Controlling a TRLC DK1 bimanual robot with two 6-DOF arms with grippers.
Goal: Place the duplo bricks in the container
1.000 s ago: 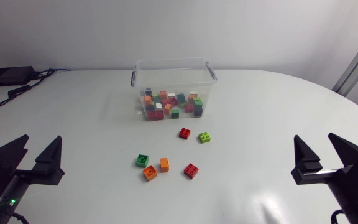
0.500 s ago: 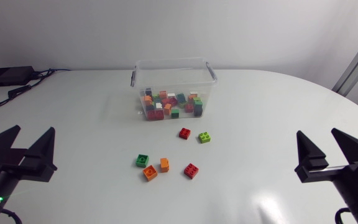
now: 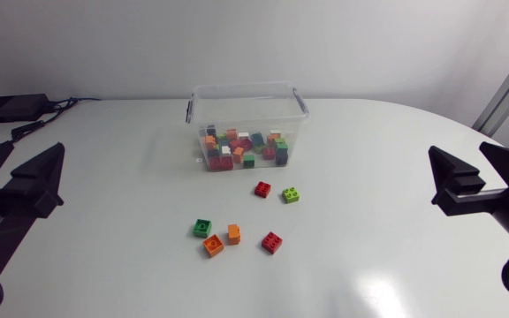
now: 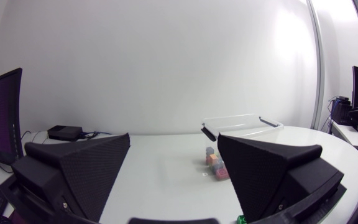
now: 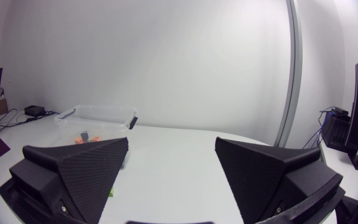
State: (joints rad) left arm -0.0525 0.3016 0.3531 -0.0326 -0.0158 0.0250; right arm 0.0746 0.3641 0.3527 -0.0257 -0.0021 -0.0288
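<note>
Count, head view: one clear container (image 3: 246,87), open-topped, at the far middle of the white table (image 3: 396,265). It holds a heap of mixed bricks (image 3: 241,148), too overlapped to count.

Six loose bricks lie on the table nearer than the container: two red, two orange, one dark green, one lime.
- The red brick (image 3: 262,188) and the lime brick (image 3: 291,194) sit just beside each other, near the container's front wall.
- Closer to the near edge is a loose row: dark green brick (image 3: 202,228), larger orange brick (image 3: 234,233), small orange brick (image 3: 213,246), second red brick (image 3: 272,242). The two orange ones are just beside each other; I cannot tell if they touch.

Two grippers: the left gripper (image 3: 35,148) at the left edge and the right gripper (image 3: 457,148) at the right edge. Both have fingers spread wide with nothing between them, and both are well apart from every brick.

Change over the last second: both grippers have drawn away from the near edge and out toward their own sides. Container and loose bricks lie as before.

View differences:
- Left wrist view looks between its own fingers at the container, with coloured bricks showing through the wall, and at a black box (image 4: 64,132) with cables on the table's far corner.
- Right wrist view takes the container from the other side, with a dark latch (image 5: 132,122) on its end and a lime sliver beside one finger.
- Only the head view shows all six loose bricks.
</note>
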